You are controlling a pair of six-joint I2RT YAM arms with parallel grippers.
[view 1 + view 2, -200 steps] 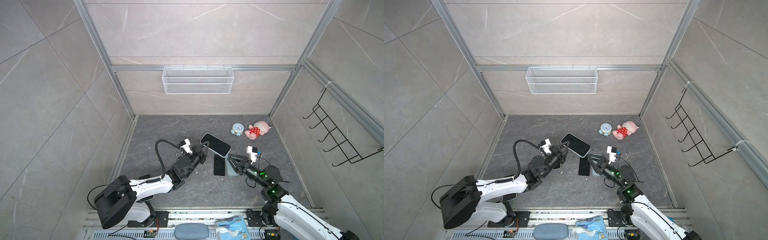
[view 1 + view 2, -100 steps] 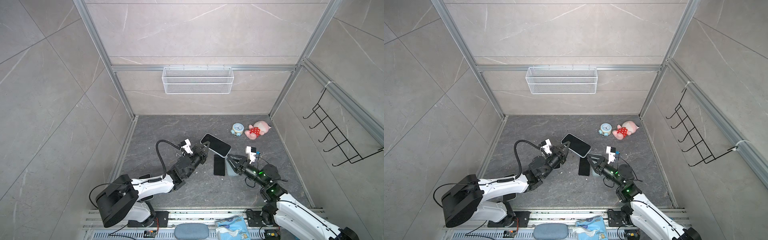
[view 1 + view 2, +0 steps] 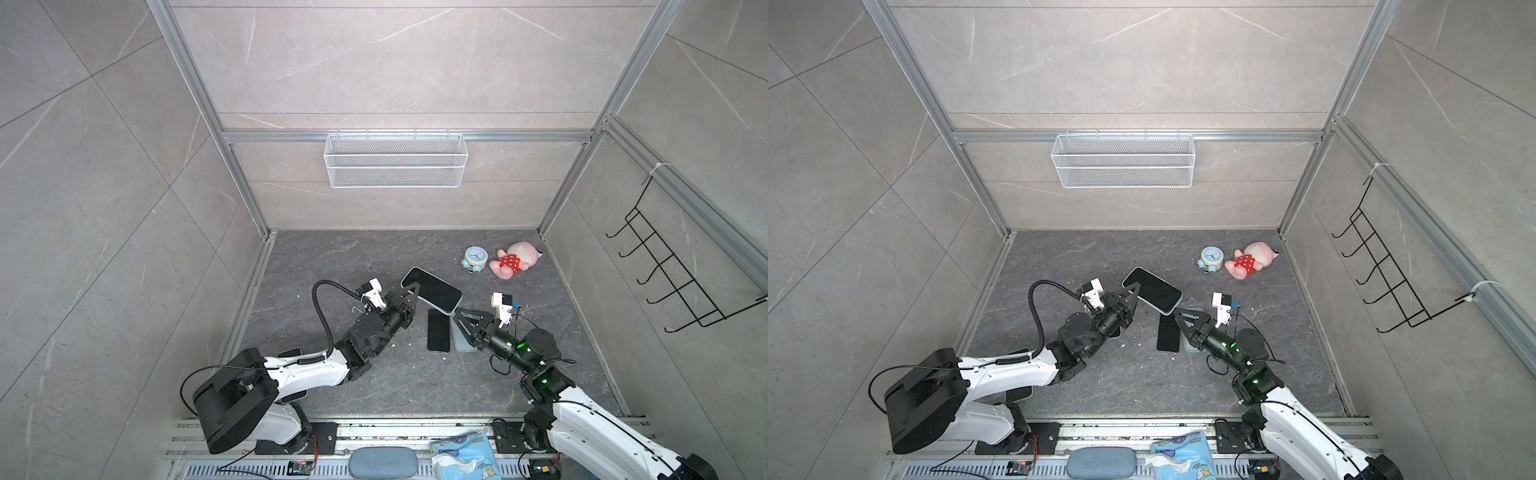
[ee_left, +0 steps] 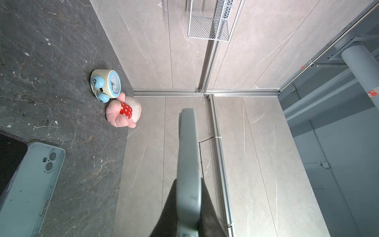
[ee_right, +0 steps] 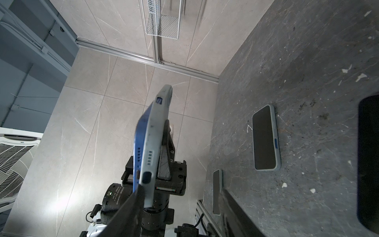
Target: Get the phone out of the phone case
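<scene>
Phone (image 3: 432, 289), screen up and tilted, is held off the floor (image 3: 374, 257) mid-scene, with the grey phone case (image 5: 155, 131) on it; its blue edge shows beside the case rim in the right wrist view. Left gripper (image 3: 413, 293) is clamped tight on one end of the phone case. Right gripper (image 3: 457, 318) is at the opposite corner with its jaws well apart and holds nothing; one finger (image 5: 131, 207) looks to touch the case end. A second black phone (image 3: 438, 330) and an empty pale case (image 4: 30, 184) lie side by side on the floor below. Clock (image 3: 474, 257) and plush toy (image 3: 513, 261) sit near the back right corner.
</scene>
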